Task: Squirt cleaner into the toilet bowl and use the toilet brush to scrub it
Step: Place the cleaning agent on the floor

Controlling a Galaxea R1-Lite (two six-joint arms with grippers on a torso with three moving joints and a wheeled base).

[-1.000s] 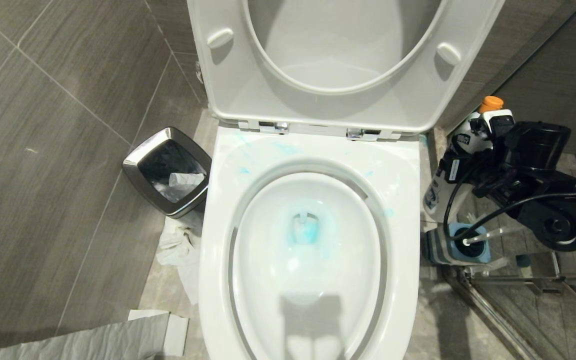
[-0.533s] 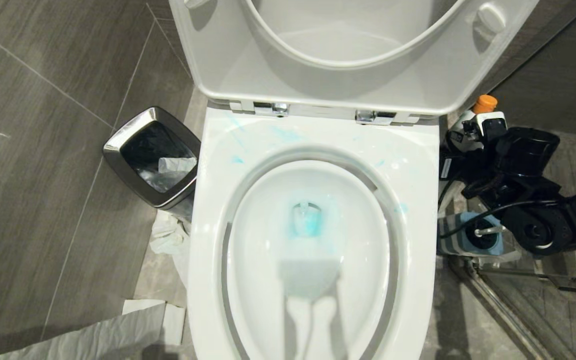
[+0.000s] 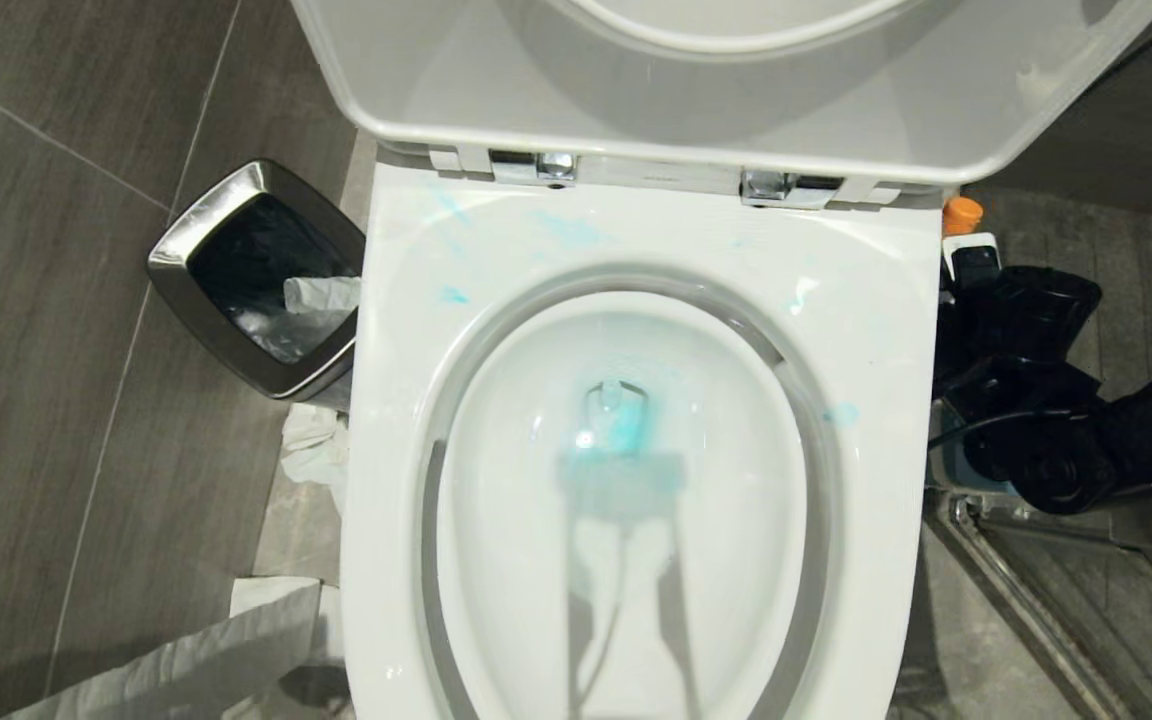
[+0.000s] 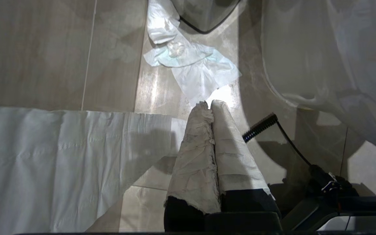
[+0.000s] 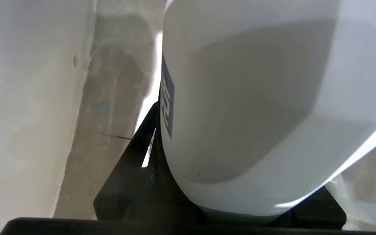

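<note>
Head view first: toilet bowl [image 3: 626, 560] fills the middle, its seat and lid [image 3: 736, 90] raised, blue-teal liquid pooled at the drain and smeared on the ceramic rim. On the floor at the robot's left stands a steel-rimmed black waste bin [image 3: 254, 275], with crumpled tissue [image 3: 311, 450] just beside the toilet's foot. At the robot's right, low beside the toilet, the black right arm [image 3: 1036, 400] reaches down; only the orange cap of the cleaner [image 3: 962, 214] shows above it. Of the toilet brush, only a sliver of blue-grey holder [image 3: 948, 462] shows behind the arm. Left wrist view: the left gripper [image 4: 210, 106] hangs over the floor tiles, its paper-wrapped fingers [image 4: 194, 147] pressed together with nothing between them; a white sheet [image 4: 60, 156] lies on the floor beside them. Right wrist view: the right gripper [image 5: 240, 209] is clamped on the cleaner's white body [image 5: 256, 98], which fills the picture, next to the toilet's outer wall [image 5: 28, 98].
</note>
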